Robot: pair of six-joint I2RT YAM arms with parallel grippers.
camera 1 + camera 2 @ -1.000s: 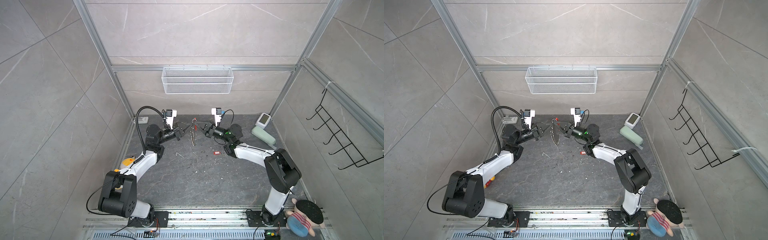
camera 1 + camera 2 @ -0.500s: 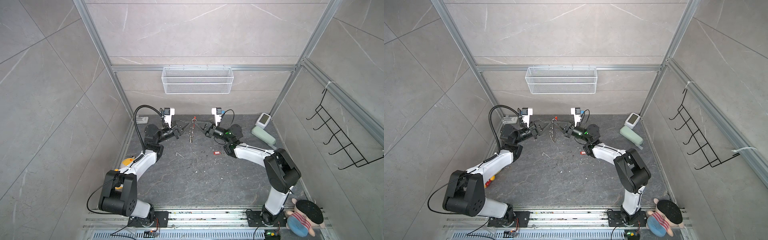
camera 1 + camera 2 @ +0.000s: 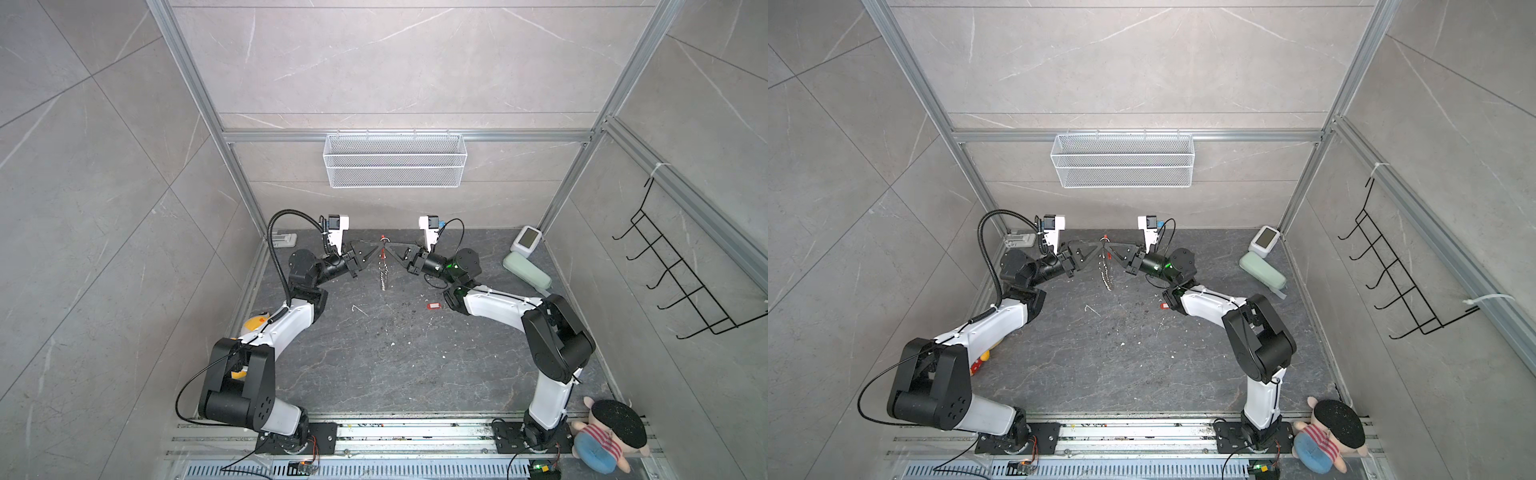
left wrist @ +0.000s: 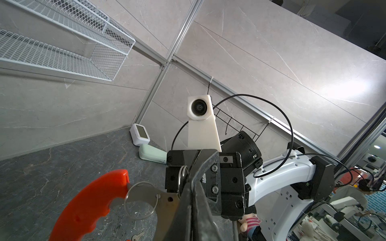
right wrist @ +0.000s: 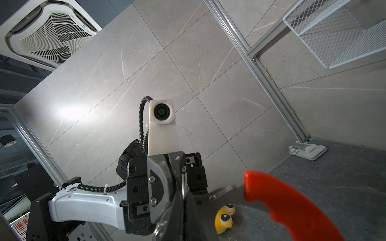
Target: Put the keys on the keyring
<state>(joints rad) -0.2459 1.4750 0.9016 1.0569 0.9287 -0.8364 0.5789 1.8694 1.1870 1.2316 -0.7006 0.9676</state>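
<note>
Top views both show the left claw [image 3: 375, 253] and right claw [image 3: 389, 250] pinched shut, tip to tip, on the keyring [image 3: 382, 275] hanging above the desk's [image 3: 374, 353] rear middle, while the keys [image 3: 432, 306] lie on the desk beside the right arm [image 3: 494, 305], well apart.

Left pincer [image 4: 188, 208] clamps the keyring [image 4: 112, 187] by its band.
</note>
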